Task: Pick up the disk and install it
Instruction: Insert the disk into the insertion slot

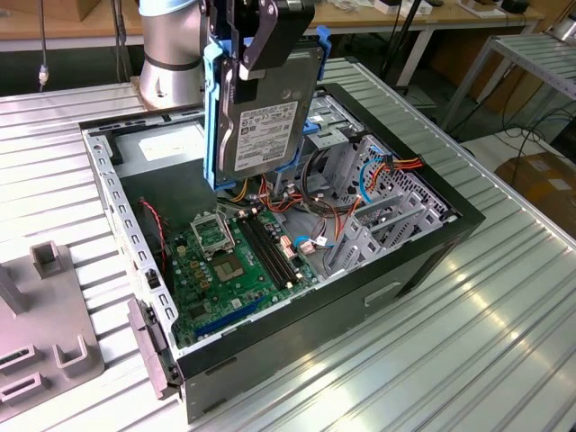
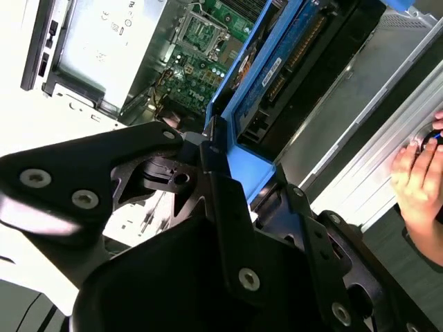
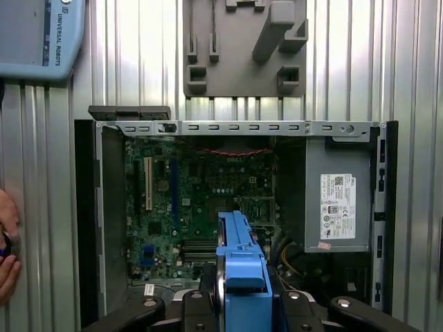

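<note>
While fingers (image 1: 270, 40) clamp disk (image 1: 265, 126) edges, open case (image 1: 405, 288) lies below.

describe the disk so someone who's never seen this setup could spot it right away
In the exterior view, find the open computer case on the ribbed metal table. Just above it, the claw grips the disk upright. It is a flat grey slab with a white label and a bright blue frame, unlike the frameless grey box inside the case.

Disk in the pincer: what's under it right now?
The disk, clamped in the pincer, hangs over the open computer case. Below it show the green motherboard and coloured cables. Whatever sits right behind its lower edge is covered by the disk.
</note>
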Robot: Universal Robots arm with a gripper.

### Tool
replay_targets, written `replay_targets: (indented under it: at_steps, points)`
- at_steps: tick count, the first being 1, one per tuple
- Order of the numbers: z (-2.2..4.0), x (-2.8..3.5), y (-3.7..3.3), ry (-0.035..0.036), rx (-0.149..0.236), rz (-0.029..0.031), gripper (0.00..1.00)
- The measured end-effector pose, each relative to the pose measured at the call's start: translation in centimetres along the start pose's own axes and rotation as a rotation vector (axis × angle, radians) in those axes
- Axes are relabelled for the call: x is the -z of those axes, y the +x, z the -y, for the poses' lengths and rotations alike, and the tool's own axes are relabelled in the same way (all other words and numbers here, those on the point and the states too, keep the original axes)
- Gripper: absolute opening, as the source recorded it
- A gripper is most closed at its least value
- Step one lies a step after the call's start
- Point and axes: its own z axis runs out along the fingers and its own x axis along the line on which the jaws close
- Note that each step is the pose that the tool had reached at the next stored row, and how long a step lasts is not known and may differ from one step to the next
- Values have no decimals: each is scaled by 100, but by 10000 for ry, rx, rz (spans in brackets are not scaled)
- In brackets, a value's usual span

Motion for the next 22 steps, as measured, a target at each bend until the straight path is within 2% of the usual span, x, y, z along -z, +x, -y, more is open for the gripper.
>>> replay_targets:
  at_steps: [3,7,15,18,22]
  points:
    - [0,0,0,1,-1,0,37]
    - [103,-10,0,1,-1,0,37]
    - [386,-31,-1,1,-1,0,37]
    - [530,-38,-1,1,0,-11,37]
    - [546,-40,8,1,0,-20,37]
